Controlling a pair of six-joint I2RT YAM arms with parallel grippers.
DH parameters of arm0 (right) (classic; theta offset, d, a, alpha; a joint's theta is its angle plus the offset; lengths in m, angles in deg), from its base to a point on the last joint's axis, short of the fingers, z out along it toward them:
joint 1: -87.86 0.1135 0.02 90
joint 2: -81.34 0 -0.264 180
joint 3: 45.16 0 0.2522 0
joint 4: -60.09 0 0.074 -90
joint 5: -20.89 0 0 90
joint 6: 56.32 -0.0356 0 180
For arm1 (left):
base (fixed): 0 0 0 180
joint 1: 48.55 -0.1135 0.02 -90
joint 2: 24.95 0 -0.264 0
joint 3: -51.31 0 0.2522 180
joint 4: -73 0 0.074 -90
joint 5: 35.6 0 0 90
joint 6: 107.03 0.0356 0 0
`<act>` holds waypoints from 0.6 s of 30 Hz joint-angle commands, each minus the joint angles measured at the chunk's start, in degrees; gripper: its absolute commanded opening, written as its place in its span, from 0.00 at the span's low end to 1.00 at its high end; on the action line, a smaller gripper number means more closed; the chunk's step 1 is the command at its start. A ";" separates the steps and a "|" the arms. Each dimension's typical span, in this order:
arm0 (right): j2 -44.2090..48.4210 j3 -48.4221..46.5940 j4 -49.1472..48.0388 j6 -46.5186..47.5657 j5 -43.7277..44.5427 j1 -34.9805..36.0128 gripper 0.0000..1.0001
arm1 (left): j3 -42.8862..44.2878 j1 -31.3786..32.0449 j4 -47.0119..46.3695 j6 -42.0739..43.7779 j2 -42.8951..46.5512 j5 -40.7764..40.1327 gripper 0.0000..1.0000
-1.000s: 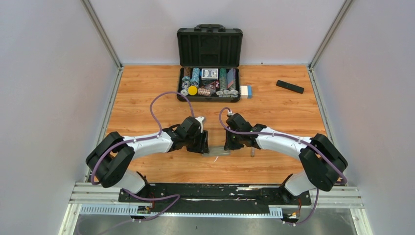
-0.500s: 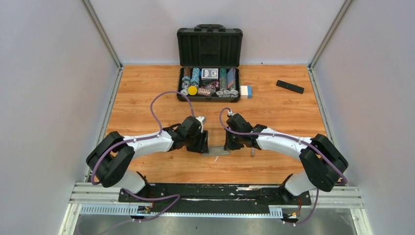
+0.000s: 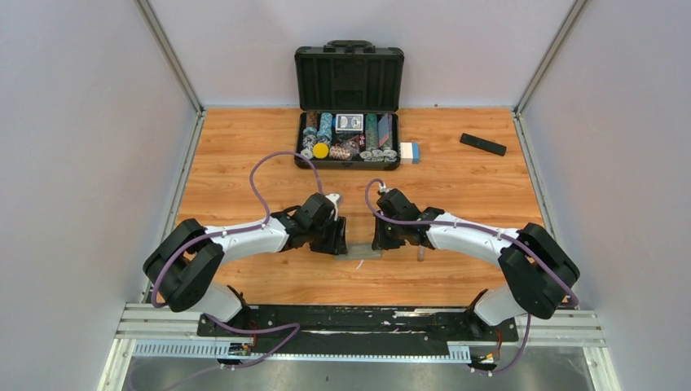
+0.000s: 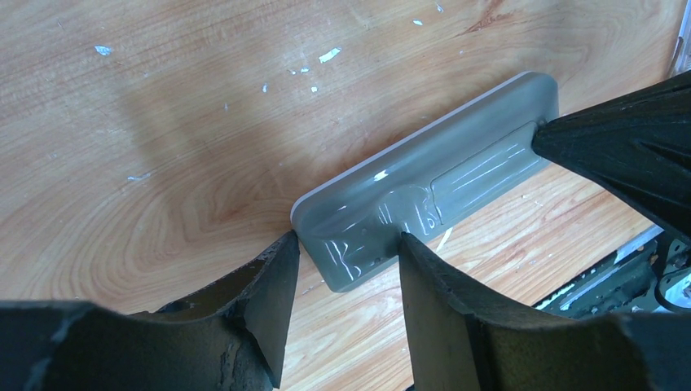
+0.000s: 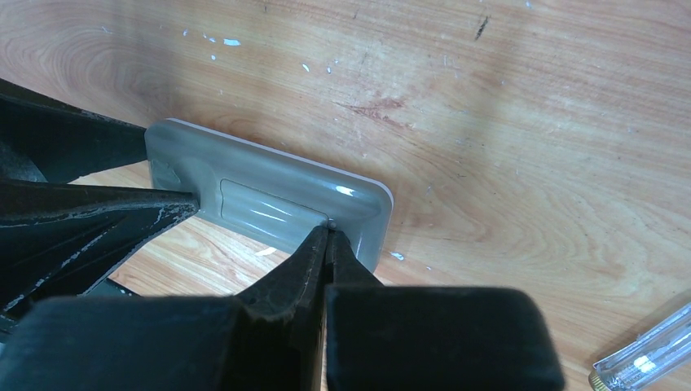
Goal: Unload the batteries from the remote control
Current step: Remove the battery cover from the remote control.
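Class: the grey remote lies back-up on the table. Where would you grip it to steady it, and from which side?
Pinch the grey remote across its width, at the end away from the battery cover, from above: its long edges are parallel and the cover is left free.

Top view, centre: the grey remote [image 3: 363, 254] is mostly visible between the left gripper [image 3: 343, 243] and right gripper [image 3: 379, 241]. A clear plastic tool [image 5: 644, 358] is cut off at the right wrist view's lower right.
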State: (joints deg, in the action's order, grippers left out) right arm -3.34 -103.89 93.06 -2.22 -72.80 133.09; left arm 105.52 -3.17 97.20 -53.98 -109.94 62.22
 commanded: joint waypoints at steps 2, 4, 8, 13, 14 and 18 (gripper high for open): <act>0.79 -1.69 -4.41 -0.70 -2.78 1.14 0.00 | 0.16 0.47 -1.32 0.48 1.22 -0.71 0.57; 0.50 -2.03 -4.32 -0.70 -4.30 1.09 0.00 | 0.12 0.41 -1.69 0.30 1.39 -0.69 0.58; 1.25 -0.77 -5.34 -1.70 -5.41 1.10 0.00 | -0.21 0.41 -2.44 -0.29 1.25 -0.61 0.58; 2.96 0.58 -6.87 -2.40 -5.48 1.15 0.00 | -0.13 0.41 -2.28 -0.21 0.99 -0.61 0.58; 2.99 0.54 -7.09 -2.48 -5.66 1.10 0.00 | 0.01 0.42 -2.12 -0.13 0.90 -0.67 0.58; 2.95 -0.21 -7.50 -2.66 -6.47 1.11 0.00 | 0.53 0.41 -1.65 0.19 0.54 -1.18 0.58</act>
State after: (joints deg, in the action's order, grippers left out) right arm -2.14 -102.95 92.40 -2.79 -75.37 133.18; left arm 105.52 -3.19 97.18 -54.03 -109.83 61.21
